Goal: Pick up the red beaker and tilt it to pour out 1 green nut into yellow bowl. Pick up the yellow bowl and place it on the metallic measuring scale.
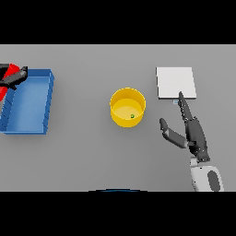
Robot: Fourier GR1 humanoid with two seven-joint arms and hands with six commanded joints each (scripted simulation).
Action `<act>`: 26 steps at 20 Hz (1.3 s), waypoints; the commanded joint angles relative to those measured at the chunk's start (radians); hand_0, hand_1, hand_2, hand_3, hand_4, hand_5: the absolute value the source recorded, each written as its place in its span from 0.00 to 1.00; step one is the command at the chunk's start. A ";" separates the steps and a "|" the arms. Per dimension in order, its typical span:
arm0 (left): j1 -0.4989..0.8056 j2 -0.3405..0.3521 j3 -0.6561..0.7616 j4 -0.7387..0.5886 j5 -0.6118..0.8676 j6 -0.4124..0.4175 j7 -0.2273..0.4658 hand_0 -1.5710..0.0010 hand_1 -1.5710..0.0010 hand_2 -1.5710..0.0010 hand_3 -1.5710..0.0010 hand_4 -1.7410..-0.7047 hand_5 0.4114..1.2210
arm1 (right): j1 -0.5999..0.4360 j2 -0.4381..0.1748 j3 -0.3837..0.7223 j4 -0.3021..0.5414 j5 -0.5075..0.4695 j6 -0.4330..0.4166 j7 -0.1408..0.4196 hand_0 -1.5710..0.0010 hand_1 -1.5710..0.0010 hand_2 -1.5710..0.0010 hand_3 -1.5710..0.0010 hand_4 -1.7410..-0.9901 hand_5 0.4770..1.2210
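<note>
At frame centre, the bowl (127,107) holds the nut (132,116); the right hand (193,133), released, lies beside it. A careless side grasp could tip it before reaching the scale (176,82). The left hand (14,77) grips the beaker (10,73).

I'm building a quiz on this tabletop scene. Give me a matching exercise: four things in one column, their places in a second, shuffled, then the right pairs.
Things:
1. green nut
2. red beaker
3. metallic measuring scale
4. blue tray

Places:
A. far right, beyond the right hand
B. inside the yellow bowl
C. left side of the table
D. in the left hand, at the far left edge

Pairs: 1-B, 2-D, 3-A, 4-C
</note>
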 commanded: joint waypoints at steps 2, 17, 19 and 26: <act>0.009 0.016 -0.003 -0.011 0.029 -0.064 0.015 0.62 0.65 0.67 0.66 0.74 0.31 | 0.000 -0.002 0.002 -0.007 -0.012 0.012 -0.011 1.00 1.00 1.00 1.00 0.78 0.26; 0.012 -0.003 -0.040 -0.045 -0.012 -0.037 -0.044 0.99 0.99 0.99 0.99 0.91 0.31 | -0.141 -0.133 0.094 0.036 0.188 0.070 0.078 1.00 1.00 1.00 1.00 0.85 0.25; 0.019 -0.012 -0.048 -0.057 -0.018 -0.027 -0.041 0.99 0.99 0.99 0.99 0.91 0.32 | -0.200 -0.199 0.136 0.057 0.275 0.107 0.103 1.00 1.00 1.00 1.00 0.82 0.22; 0.019 -0.018 -0.046 -0.043 -0.012 -0.034 -0.047 1.00 1.00 1.00 1.00 0.90 0.34 | -0.431 -0.321 0.321 0.165 0.509 0.227 0.019 1.00 1.00 1.00 1.00 0.77 0.22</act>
